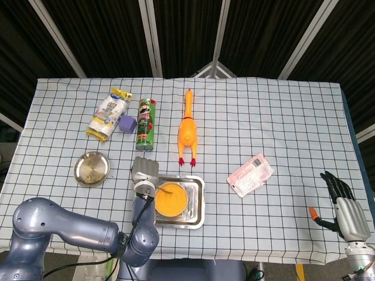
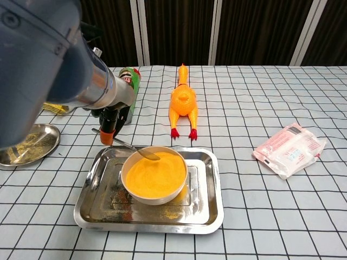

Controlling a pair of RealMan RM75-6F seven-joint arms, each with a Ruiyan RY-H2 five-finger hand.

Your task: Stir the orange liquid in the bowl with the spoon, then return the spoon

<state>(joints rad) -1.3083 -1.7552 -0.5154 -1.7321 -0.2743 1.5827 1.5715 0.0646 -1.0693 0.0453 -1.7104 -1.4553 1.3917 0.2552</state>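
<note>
Left hand (image 2: 111,120) fingers pinch spoon (image 2: 130,147) handle; spoon tip in orange liquid (image 2: 155,174), near rim of bowl (image 2: 154,196). Risk: handle levers rim, bowl tips, liquid slops into tray (image 2: 206,216). Right hand (image 1: 344,209) idle, fingers spread, empty.

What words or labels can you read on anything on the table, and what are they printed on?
Green can: printed with a mascot face, but the lettering is too small to read.
White and yellow snack bag: blue logo and print, too blurred to read.
Pink and white packet: small print and a label patch, unreadable.
Rubber chicken, bowl, tray, small metal plate, spoon: no text visible.
</note>
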